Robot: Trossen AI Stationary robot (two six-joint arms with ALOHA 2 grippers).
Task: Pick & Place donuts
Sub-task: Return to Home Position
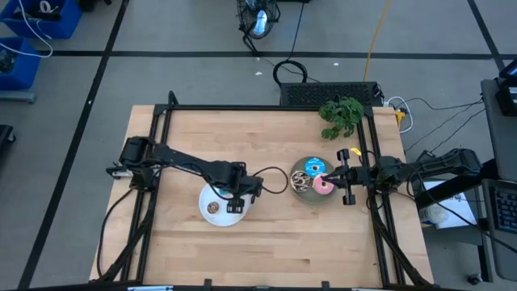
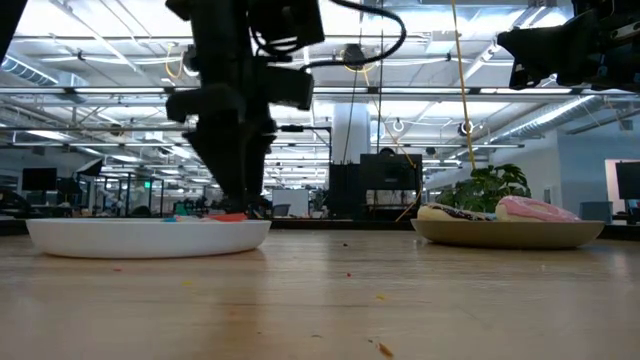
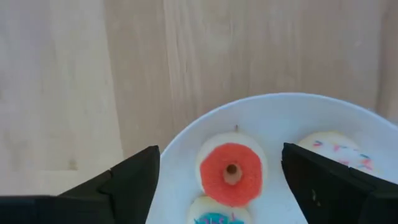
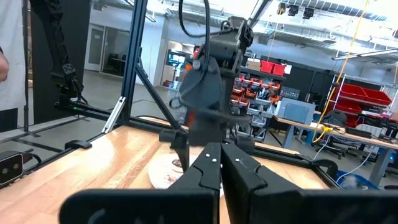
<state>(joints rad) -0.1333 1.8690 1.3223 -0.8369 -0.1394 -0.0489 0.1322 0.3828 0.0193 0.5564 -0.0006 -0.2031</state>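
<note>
A white plate [image 1: 212,217] [image 3: 280,112] holds tiny donuts: a red one [image 3: 231,174], a cream sprinkled one [image 3: 336,150], a blue one [image 3: 217,218] and a brown one [image 1: 212,208]. My left gripper [image 3: 221,158] [image 1: 237,200] hangs open over this plate, pointing down. Its fingers stand on either side of the red donut, which lies flat on the plate, clear of them. A gray plate [image 1: 309,197] [image 2: 510,235] carries the pink [image 1: 325,187], blue sprinkled [image 1: 313,167] and brown-white [image 1: 300,183] donuts. My right gripper [image 1: 342,174] [image 4: 221,163] waits shut beside the gray plate.
A green plant [image 1: 341,115] stands at the table's far right. Black frame rails [image 1: 266,107] run along the far, left and right edges. A black cable [image 1: 275,174] loops between the two plates. Bare wood [image 1: 266,242] lies toward the near edge.
</note>
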